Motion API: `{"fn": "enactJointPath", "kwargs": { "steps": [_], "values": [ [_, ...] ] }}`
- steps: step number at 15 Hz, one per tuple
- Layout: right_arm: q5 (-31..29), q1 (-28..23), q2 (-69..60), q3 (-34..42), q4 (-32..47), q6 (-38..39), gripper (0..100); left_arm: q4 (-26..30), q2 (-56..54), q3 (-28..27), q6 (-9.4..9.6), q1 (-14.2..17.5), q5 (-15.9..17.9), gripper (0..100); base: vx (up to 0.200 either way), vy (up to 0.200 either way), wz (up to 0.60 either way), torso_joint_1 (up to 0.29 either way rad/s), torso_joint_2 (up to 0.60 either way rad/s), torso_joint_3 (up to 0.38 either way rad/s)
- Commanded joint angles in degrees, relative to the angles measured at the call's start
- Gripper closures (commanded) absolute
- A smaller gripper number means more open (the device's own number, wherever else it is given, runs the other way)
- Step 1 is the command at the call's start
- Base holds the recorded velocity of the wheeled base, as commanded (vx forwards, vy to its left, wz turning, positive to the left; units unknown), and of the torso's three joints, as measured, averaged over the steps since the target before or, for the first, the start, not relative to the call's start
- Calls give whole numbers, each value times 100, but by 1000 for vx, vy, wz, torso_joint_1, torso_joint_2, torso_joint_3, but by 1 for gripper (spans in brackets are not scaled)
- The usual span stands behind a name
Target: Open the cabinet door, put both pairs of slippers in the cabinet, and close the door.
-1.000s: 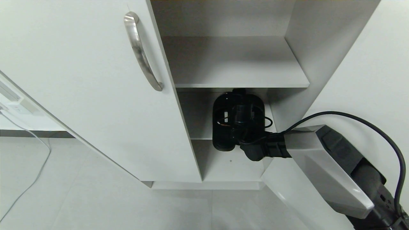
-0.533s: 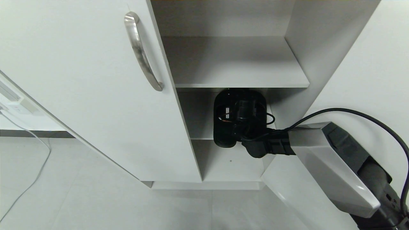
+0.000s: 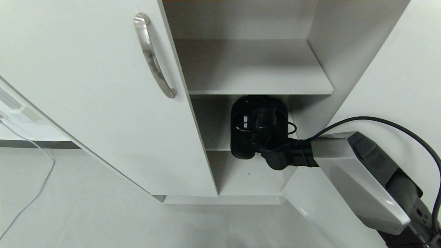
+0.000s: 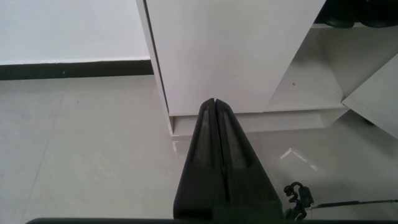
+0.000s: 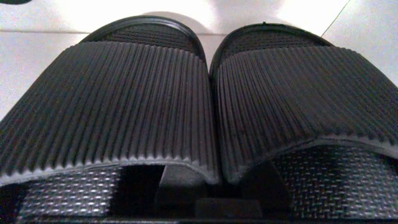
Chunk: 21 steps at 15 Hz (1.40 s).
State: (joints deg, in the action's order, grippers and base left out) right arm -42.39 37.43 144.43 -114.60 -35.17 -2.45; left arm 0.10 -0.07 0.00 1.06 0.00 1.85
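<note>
**One pair of slippers (image 3: 241,141) inside the cabinet (image 3: 330,44), right claw (image 5: 221,186) clamped on it**

Left of centre in the head view, the closed door (image 3: 96,103) with its curved metal handle (image 3: 151,55) covers the cabinet's left half. The opened door (image 3: 396,79) runs down the right side of the frame. The right arm (image 3: 351,175) crosses in front of its lower part to reach inside. An upper shelf (image 3: 255,65) spans the top centre, and its front edge sits just above the slippers. Below it are a second shelf (image 3: 213,134) and the cabinet floor (image 3: 248,179). At far left, a wall socket (image 3: 17,115) and a thin cable (image 3: 44,179) trailing over the tiled floor (image 3: 103,224) are well apart from the work.

The slippers are black and lie side by side, touching along their inner sides. Each has a broad ribbed strap and a diamond-textured footbed. They sit at the centre of the head view, level with the second shelf, and their near ends reach past its front edge. I cannot tell whether they rest on it.

The right claw's fingers (image 5: 180,182) go in under the straps, one into each slipper, and pinch the meeting sides between them. The left claw (image 4: 214,106) has its fingers pressed together with nothing between them. It hangs over the tiled floor in front of the cabinet's base.
</note>
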Motion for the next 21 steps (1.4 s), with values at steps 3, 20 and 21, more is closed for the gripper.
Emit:
{"fn": "enactJointPath", "kwargs": {
  "steps": [3, 20, 21],
  "values": [
    [2, 2, 50, 1, -7, -1, 100, -1, 7, 0, -1, 0, -1, 100, 0, 0, 0, 0, 0, 0],
    [-121, 617, -1585, 3673, -1809, 43, 0, -1, 7, 0, -9, 0, -36, 100, 0, 0, 0, 0, 0, 0],
    [-121, 705, -1734, 4051, -2046, 43, 0, -1, 7, 0, -9, 0, -36, 100, 0, 0, 0, 0, 0, 0]
  ]
}}
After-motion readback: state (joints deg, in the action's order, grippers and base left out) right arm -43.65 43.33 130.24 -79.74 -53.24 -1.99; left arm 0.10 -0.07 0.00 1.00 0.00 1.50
